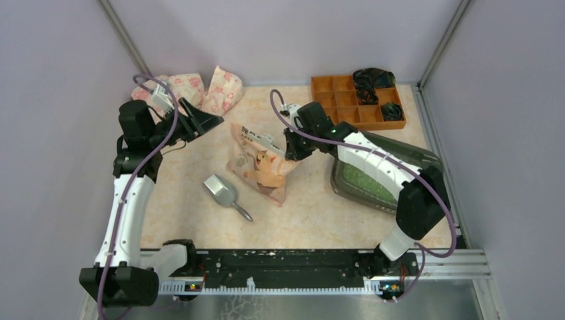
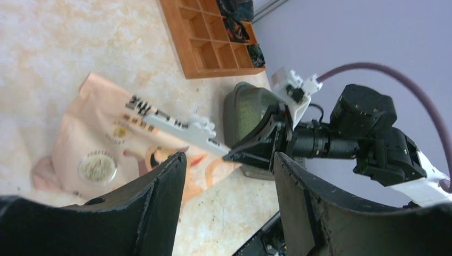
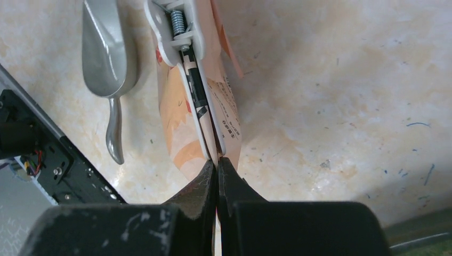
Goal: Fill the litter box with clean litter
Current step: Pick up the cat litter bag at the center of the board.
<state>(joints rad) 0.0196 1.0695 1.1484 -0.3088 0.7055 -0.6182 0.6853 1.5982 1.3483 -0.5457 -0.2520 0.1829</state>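
Fingers [image 3: 200, 186] of the right gripper [image 3: 217, 164] are pressed fully together on the thin top edge of the pink bag [image 3: 178, 106], exactly at the end of the white clip [image 3: 184, 48]. I cannot tell if the tip of the clip is also between them. The left gripper [image 2: 229, 213] stands wide and holds nothing. It hangs to the left of the bag, apart from it.

The grey scoop [image 1: 222, 191] lies just beside the bag on its left, and nobody touches it. The litter box [image 1: 410, 152] sits to the right of the bag, partly under the right arm. Some clean litter [image 1: 363, 179] lies in it as a green layer. The orange organiser [image 1: 346, 100] is behind the bag, to the right.

I think the danger is in this small pinch. The bag looks slack, and only one corner of it is held, so it may slip out or tear if the arm lifts. The clip closes the mouth, so nothing can pour before it comes off. If it jumps off while the bag leans, the granules may fall on the table and not in the box. The other gripper gives no support.
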